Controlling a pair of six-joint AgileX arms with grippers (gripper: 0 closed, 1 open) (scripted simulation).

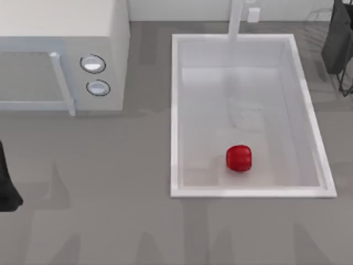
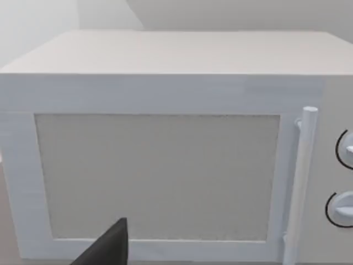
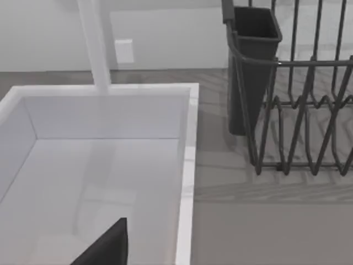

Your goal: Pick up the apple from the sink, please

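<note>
Waiting at opposite edges of the table, both arms sit well apart from the apple [image 1: 240, 158].

At the left edge, low down, the left gripper [image 1: 6, 187] is a dark shape — whether its fingers are open or shut I cannot tell; the same goes for the right gripper [image 1: 339, 44], which is out of the top view. That red apple lies on the floor of the sink [image 1: 174, 121], near its front wall — a white microwave [image 1: 60, 55] stands to the left.

apple [image 1: 239, 158]: one
sink [image 1: 175, 116]: one
faucet post [image 1: 236, 19]: one
microwave [image 1: 60, 25]: one
round knobs [image 1: 93, 64]: two
door handle [image 1: 62, 83]: one
wire rack [image 3: 309, 110]: one
dark bin [image 3: 251, 61]: one
</note>
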